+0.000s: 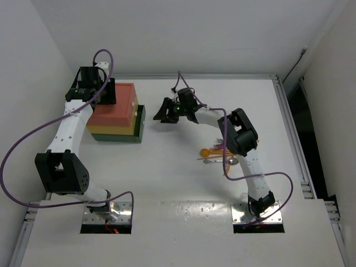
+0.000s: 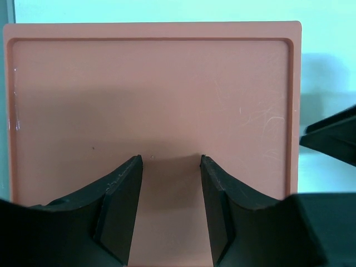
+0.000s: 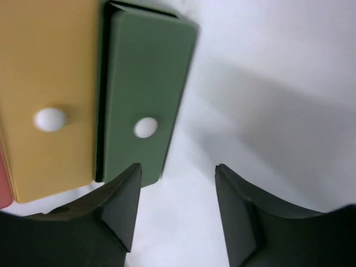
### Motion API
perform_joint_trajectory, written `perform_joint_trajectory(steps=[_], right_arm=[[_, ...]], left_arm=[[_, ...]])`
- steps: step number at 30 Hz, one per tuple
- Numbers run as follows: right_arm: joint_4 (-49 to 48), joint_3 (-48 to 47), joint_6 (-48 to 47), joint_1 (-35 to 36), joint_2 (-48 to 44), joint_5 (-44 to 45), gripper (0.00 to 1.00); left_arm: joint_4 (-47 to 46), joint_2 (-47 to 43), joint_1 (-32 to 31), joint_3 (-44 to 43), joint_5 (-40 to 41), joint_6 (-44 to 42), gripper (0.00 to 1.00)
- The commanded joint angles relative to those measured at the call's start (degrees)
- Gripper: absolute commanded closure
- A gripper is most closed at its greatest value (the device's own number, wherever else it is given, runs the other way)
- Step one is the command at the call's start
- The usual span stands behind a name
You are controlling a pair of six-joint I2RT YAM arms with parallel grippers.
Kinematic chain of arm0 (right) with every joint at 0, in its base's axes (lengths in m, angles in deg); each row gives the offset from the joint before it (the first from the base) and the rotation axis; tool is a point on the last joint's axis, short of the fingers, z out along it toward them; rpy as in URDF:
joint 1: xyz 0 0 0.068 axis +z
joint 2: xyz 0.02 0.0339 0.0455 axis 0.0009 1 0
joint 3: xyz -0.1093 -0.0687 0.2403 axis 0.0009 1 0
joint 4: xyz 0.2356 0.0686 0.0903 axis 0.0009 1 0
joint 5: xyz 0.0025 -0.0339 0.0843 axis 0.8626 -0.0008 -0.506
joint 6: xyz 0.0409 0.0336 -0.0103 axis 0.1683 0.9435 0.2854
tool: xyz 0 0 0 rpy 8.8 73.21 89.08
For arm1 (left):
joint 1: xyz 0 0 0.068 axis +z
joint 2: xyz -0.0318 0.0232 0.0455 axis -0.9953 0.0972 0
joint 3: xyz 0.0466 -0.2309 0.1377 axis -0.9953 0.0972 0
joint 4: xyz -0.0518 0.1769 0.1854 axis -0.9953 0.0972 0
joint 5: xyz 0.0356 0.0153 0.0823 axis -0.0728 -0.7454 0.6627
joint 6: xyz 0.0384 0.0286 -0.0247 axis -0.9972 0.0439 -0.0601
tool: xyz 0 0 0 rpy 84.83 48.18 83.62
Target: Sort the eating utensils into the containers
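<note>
A white table stands between white walls. The drawers sit at upper left, and the utensils lie right of centre. The left gripper is spread above the red top. The right gripper is spread before the green drawer. Marks on a left finger are unreadable.

Left arm: stretched to the far left; left gripper pointing down, jaws apart, empty.
Right arm: elbow bent, reaching left; right gripper jaws apart, empty.

Left gripper spread above red-orange drawer top.
</note>
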Motion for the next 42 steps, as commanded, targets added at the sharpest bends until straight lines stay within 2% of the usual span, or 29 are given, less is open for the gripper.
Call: perform_joint_trajectory(steps=[1,7,9,12,14,17,20,29,42], right_arm=[[14.89,-4.11,-17.47,0.44,-8.09,10.49,0.43],[27.05,-6.85,-29.09,0.44,-16.24,19.63,0.41],[29.51,-6.23,-31.91,0.44,-18.28,22.62,0.32],[36.35,-10.78,-30.52,1.66,-17.86,25.08,0.32],[42.57,-17.37,-28.94,3.51,-15.58,28.42,0.32],[46.21,-24.32,-24.73,5.97,-10.66,31.06,0.34],[46.75,-26.53,-21.12,8.34,-8.71,33.26,0.37],[46.22,-27.76,-15.75,12.74,-5.91,38.71,0.35],[43.67,-30.83,-10.04,14.85,-2.39,36.96,0.35]], left_arm=[[10.12,3.09,0.94,5.04,1.48,1.24,0.47],[8.28,1.42,0.94,7.42,2.62,2.55,0.47],[7.74,1.42,0.94,8.03,3.93,3.78,0.47],[7.74,1.94,0.94,8.03,7.0,6.42,0.49],[7.22,1.94,0.94,8.03,8.42,7.91,0.49],[6.61,1.94,-0.37,9.34,11.14,9.49,0.5],[6.6,1.94,-1.25,10.4,12.64,9.5,0.5],[6.08,1.94,-1.78,11.46,11.5,8.45,0.51],[4.41,2.47,-1.78,13.57,10.97,8.45,0.52]])
